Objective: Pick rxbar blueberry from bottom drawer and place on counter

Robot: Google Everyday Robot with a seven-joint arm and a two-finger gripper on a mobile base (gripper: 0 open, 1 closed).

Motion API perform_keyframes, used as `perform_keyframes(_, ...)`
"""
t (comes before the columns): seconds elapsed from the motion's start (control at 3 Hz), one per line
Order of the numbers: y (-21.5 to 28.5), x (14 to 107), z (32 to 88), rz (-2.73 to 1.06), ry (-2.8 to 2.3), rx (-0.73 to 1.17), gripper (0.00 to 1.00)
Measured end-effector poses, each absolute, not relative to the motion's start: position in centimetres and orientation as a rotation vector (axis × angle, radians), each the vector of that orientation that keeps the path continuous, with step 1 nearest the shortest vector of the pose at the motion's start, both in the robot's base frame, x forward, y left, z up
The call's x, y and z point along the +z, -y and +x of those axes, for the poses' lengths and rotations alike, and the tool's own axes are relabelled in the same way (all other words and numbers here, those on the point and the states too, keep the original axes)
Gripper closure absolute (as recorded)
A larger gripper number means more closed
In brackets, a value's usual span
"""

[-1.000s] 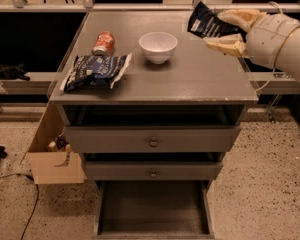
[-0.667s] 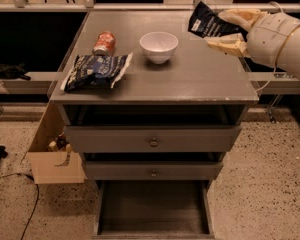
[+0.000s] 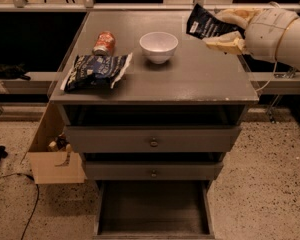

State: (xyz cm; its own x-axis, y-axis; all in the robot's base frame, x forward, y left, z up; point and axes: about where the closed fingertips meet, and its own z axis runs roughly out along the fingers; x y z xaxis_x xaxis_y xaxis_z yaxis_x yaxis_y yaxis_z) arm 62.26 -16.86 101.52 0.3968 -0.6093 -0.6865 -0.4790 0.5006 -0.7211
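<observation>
While the tool (image 3: 213, 29) hangs over the right rear corner of the table (image 3: 190, 81), its pale fingers (image 3: 224, 44) are clamped on the rxbar blueberry (image 3: 202, 21), one above the wrapper and one below. The dark bar juts out to the left of the tool, tilted with its white lettering facing us, and it looks raised off the surface rather than lying on it. The arm comes in from the right, crossing the table's right edge.

Now the room to work with: a white bowl (image 3: 159, 46) stands near the middle rear, just left of the bar and apart from it. From the bowl across to the right edge, and forward to the worn, chipped front edge, the grey surface lies bare.

Over on the left, a red can (image 3: 104, 42) lies on its side at the rear. A crinkled snack bag (image 3: 95, 70) sprawls in front of it, reaching the left edge.

Down below, the two upper drawers (image 3: 152, 140) sit closed. The bottom drawer (image 3: 101, 209) is pulled out, its grey inside showing, well below the tool. A cardboard box (image 3: 55, 166) stands on the floor (image 3: 260, 184) beside the cabinet's left side.
</observation>
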Motion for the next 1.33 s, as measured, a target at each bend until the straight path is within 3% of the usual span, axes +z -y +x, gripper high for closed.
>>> perform_keyframes(1.33, 19.0, 100.2, 61.8, -1.353, -1.354, -0.192, 1.00)
